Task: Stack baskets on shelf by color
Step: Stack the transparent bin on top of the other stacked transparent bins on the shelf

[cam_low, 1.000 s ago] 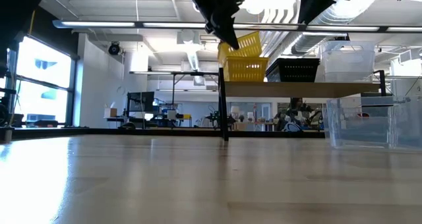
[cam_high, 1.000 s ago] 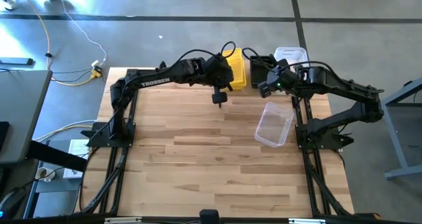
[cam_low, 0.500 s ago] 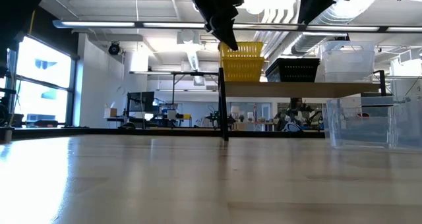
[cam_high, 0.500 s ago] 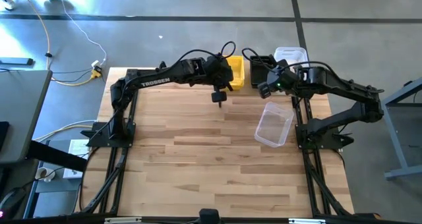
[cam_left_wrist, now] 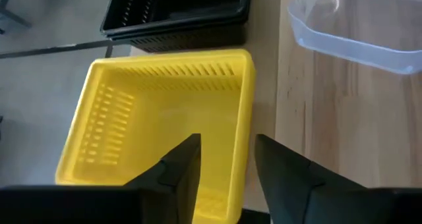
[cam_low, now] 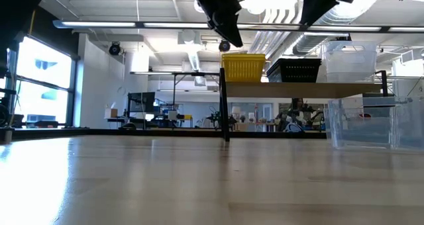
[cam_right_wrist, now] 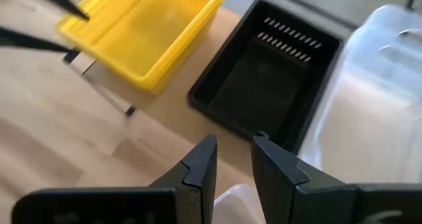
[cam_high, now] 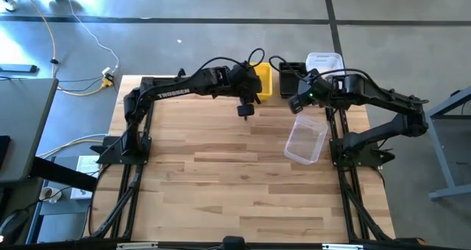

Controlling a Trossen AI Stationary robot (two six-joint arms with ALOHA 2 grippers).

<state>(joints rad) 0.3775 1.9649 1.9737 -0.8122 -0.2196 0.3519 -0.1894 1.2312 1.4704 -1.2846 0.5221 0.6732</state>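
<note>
On the shelf (cam_low: 298,90) at the table's far edge stand a yellow basket stack (cam_low: 244,67), a black basket (cam_low: 293,70) and a clear basket (cam_low: 350,61), side by side on their bottoms. Another clear basket (cam_high: 305,138) rests on the tabletop near the right arm. My left gripper (cam_left_wrist: 227,141) is open above the yellow basket (cam_left_wrist: 165,125), one finger inside its near-side wall and one outside, with a gap on each side. My right gripper (cam_right_wrist: 234,140) hovers open and empty just short of the black basket (cam_right_wrist: 264,85).
The shelf's black post (cam_high: 245,106) stands just in front of the yellow basket, below my left gripper. The near half of the wooden tabletop (cam_high: 235,184) is bare. Cables lie on the floor beyond the table's left side.
My left gripper has opened and let go of the yellow basket. That basket hung tilted above the yellow stack, then levelled, and now sits nested down in the stack on the shelf.
</note>
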